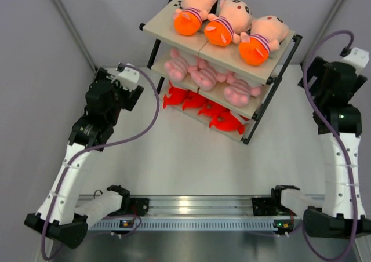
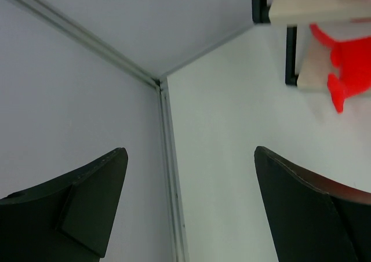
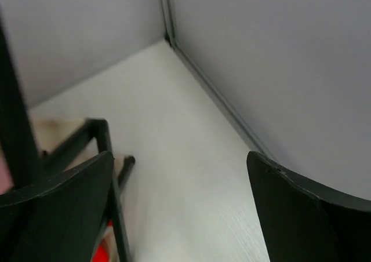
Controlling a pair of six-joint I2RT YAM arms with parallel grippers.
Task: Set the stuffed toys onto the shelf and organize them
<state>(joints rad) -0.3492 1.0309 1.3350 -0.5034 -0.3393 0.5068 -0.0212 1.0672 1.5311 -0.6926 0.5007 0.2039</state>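
Shelf [image 1: 229, 54] stands at far-centre of table [image 1: 185, 157], its long axis running diag. from far-left to near-right in the top view, open front facing the arms. Top board holds 3 boy dolls side by side: left doll [image 1: 194, 10], mid doll [image 1: 229, 19], right doll [image 1: 264, 37]. Each lies w/ long axis across the board, head toward the far-right back edge and orange shorts toward the front edge, so all 3 are roughly parallel and crosswise to the shelf's length. Mid tier has pink plush animals [image 1: 204, 73] in a row, partly hidden under the top board. Bottom tier has red toys [image 1: 220, 114]. L gripper [image 2: 190, 152] is off the shelf's left end, above bare table near the wall corner, fingers spread wide w/ nothing between them. R gripper [image 3: 179, 155] is off the shelf's right end, beside a black frame leg [image 3: 110, 175], also spread wide and holding nothing. Neither touches shelf or toys.
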